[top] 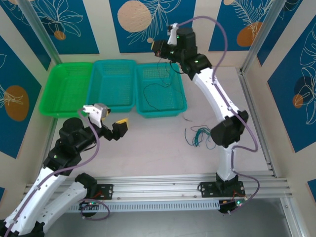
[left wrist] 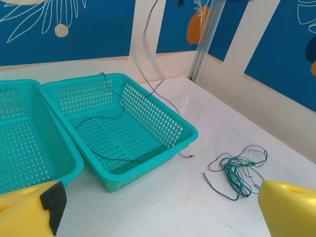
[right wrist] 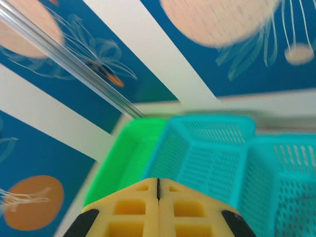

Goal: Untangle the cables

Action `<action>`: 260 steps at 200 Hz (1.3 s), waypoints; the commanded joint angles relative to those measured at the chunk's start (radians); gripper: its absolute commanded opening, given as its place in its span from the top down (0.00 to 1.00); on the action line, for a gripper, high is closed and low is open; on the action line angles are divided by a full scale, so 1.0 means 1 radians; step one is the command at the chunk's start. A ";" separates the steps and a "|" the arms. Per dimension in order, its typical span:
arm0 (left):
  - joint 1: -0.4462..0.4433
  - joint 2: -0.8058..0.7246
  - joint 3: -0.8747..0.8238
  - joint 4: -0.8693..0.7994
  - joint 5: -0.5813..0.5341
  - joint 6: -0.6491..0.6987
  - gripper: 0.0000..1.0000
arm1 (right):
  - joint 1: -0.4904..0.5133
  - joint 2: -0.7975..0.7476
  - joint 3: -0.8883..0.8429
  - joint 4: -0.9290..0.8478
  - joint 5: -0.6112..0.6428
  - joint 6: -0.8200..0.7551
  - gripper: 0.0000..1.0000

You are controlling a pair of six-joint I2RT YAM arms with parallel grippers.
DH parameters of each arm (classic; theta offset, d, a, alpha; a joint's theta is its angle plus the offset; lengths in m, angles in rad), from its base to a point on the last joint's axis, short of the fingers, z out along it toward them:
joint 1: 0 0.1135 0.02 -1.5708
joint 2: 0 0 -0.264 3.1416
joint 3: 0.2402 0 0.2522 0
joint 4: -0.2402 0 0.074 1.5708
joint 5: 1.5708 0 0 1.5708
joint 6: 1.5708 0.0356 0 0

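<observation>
A tangle of thin green, teal-blue and dark cables (top: pixel 200 134) lies on the table right of the baskets, and it shows in the left wrist view (left wrist: pixel 239 170) too. One thin black cable (top: pixel 157 91) hangs from my raised right gripper (top: pixel 160 48) into the right teal basket (top: pixel 160 112). It loops over the basket floor (left wrist: pixel 106 118), and a loose end rests on the table (left wrist: pixel 189 155). The right gripper (right wrist: pixel 158 185) has its yellow fingers pressed together. My left gripper (top: pixel 121 126) hovers open over the table in front of the baskets, with nothing between its fingers (left wrist: pixel 29 210).
Three baskets stand in a row at the back: a green one (top: pixel 64 89), a middle teal one (top: pixel 114 84) and the right teal one (left wrist: pixel 163 153). Metal frame posts (top: pixel 256 39) and patterned walls close in the table. The right arm's elbow (top: pixel 228 129) stands beside the tangle.
</observation>
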 commanded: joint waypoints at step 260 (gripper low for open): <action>-0.004 0.033 -0.093 0.118 0.106 -0.016 0.01 | -0.370 -0.423 -1.202 0.326 -0.107 -0.083 0.20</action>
